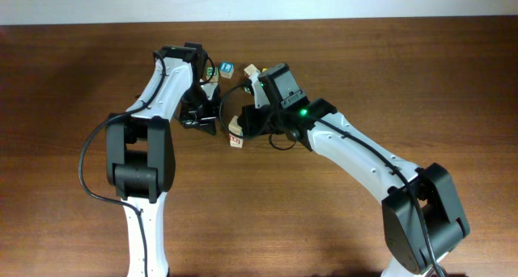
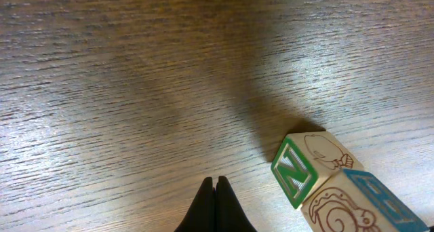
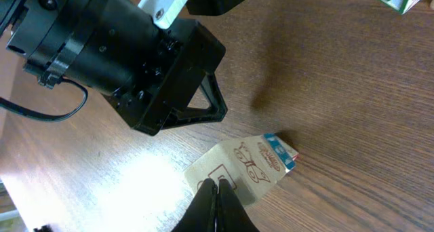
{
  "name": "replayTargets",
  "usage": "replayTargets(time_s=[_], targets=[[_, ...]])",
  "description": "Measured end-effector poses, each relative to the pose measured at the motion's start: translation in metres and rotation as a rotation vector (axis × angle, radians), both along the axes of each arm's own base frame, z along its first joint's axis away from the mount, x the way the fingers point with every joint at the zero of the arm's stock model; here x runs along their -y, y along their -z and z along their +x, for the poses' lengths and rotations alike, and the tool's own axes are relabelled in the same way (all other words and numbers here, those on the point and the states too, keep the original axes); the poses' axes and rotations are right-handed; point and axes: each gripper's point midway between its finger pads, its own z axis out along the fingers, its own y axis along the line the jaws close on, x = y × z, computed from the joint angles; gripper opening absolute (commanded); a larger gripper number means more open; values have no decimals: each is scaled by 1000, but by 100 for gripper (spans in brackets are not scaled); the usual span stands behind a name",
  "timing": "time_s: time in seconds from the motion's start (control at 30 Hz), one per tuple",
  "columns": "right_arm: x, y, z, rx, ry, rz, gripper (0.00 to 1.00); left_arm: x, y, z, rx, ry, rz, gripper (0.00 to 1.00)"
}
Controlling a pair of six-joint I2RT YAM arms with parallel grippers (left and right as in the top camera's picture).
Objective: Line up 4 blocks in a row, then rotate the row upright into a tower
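Right fingers (image 3: 215,199), clenched empty, touch a pale block (image 3: 247,161) (likely nudging it round). Left fingers (image 2: 215,199), also clenched, hover beside the green-lettered block (image 2: 295,172).

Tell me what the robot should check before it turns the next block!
1. Left end effector shut with nothing in it: ok.
2. Green N block in sight, apart from that end effector: ok.
3. N block free of neighbours: not ok, the blue-faced block sits right up against it or on top of it, cannot tell which.
4. Right end effector shut, tips at the pale block; touching it: cannot tell.
5. Room between the arms: not ok, the left arm is close beside the right end effector.
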Motion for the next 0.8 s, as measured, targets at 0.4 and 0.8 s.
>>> replayTargets(time_s=[0.4,0.8], targets=[[-1,0,3,4,4,-5,5,0,0,0,0,0,0,0],[3,-56,8,17,-37,-50,33,-13,-14,4,12,9,69,1]])
